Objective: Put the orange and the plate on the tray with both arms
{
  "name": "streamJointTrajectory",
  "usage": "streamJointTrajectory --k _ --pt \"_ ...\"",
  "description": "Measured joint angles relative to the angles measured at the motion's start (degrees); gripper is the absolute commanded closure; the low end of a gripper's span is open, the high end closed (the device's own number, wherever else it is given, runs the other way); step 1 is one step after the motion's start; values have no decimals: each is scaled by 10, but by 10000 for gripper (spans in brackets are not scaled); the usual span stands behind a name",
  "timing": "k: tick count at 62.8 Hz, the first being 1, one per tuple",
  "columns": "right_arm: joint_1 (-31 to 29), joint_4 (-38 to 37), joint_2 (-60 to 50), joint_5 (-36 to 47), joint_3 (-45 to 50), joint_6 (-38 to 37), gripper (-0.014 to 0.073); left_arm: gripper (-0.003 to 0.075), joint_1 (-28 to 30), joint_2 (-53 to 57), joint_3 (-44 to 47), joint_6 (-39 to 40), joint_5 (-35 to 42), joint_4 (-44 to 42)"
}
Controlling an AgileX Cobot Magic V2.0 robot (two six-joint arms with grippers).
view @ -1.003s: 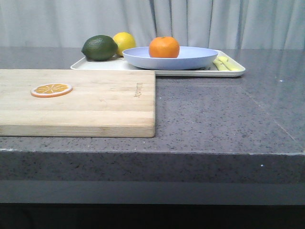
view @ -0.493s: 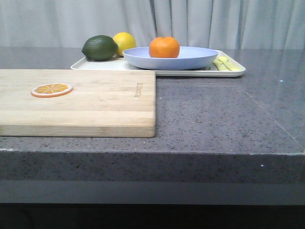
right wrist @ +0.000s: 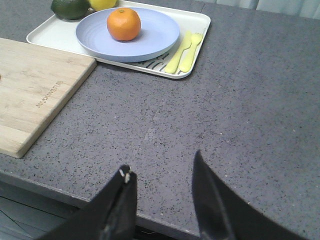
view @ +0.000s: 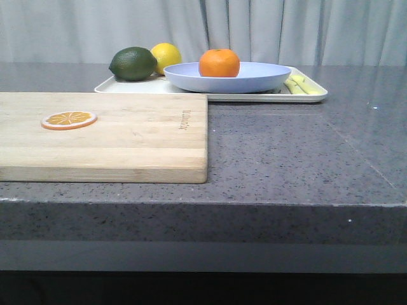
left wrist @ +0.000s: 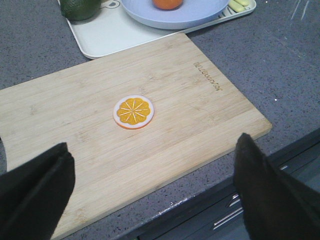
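The orange (view: 219, 63) rests in the pale lavender-blue plate (view: 254, 79), and the plate lies on the cream-white tray (view: 305, 96) at the back of the counter. In the right wrist view the orange (right wrist: 123, 24) sits left of centre in the plate (right wrist: 155, 37), on the tray (right wrist: 197, 30). My left gripper (left wrist: 152, 152) hangs open over the near edge of the wooden cutting board (left wrist: 165, 135), holding nothing. My right gripper (right wrist: 161, 170) stands open above the bare counter near its front edge, far from the tray. Neither gripper shows in the front view.
A dark green fruit (view: 133, 63) and a yellow lemon (view: 166, 56) lie on the tray's left end, yellow cutlery (right wrist: 182, 52) on its right. An orange slice (view: 68, 119) lies on the cutting board (view: 127, 136). The grey counter (view: 299, 159) drops off at the front.
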State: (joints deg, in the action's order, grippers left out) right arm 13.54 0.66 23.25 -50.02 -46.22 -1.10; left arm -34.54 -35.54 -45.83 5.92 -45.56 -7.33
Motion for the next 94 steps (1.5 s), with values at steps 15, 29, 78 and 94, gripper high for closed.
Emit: streamJointTrajectory --k 15,29,78,94 --pt "0 0 0 0 0 0 417 129 0 0 0 0 0 0" --pt "0 0 0 0 0 -1 680 475 0 0 0 0 0 0" --pt "0 0 0 0 0 0 711 740 0 0 0 0 0 0" --pt "0 0 0 0 0 -1 711 740 20 50 26 0 9 1"
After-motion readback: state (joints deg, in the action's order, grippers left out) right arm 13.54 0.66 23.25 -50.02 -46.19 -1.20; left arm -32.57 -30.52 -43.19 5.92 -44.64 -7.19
